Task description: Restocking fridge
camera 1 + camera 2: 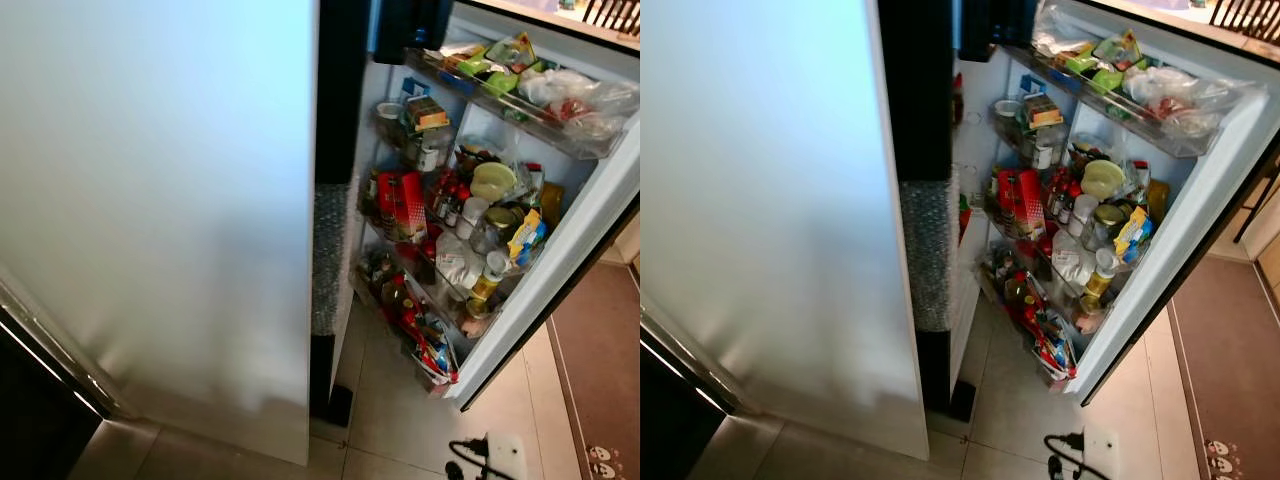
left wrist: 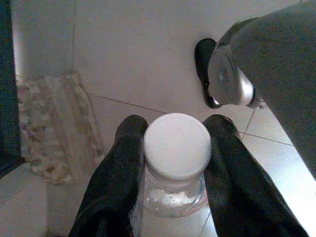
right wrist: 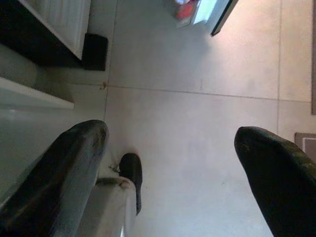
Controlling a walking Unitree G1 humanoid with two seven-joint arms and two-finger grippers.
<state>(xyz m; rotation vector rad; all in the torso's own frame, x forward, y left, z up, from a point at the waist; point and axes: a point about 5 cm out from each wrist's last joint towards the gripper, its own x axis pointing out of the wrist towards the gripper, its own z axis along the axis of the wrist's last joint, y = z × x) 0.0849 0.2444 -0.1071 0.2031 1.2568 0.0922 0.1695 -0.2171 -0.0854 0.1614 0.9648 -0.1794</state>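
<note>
The fridge stands before me with its right door (image 1: 560, 270) swung open; the door shelves (image 1: 500, 95) are crowded with jars, bottles and packets. A separate broad white panel stands across the left of the eye views. In the left wrist view my left gripper (image 2: 175, 153) is shut on a clear bottle with a white screw cap (image 2: 177, 147), held between both black fingers above the tiled floor. My right gripper (image 3: 173, 163) hangs open over bare floor tiles, nothing between its fingers.
A white power strip with a black cable (image 1: 490, 455) lies on the floor below the open door. A brown mat (image 1: 600, 360) covers the floor at the right. A patterned rug (image 2: 54, 123) lies beside the left arm. Bubble wrap (image 1: 325, 260) pads the fridge's centre edge.
</note>
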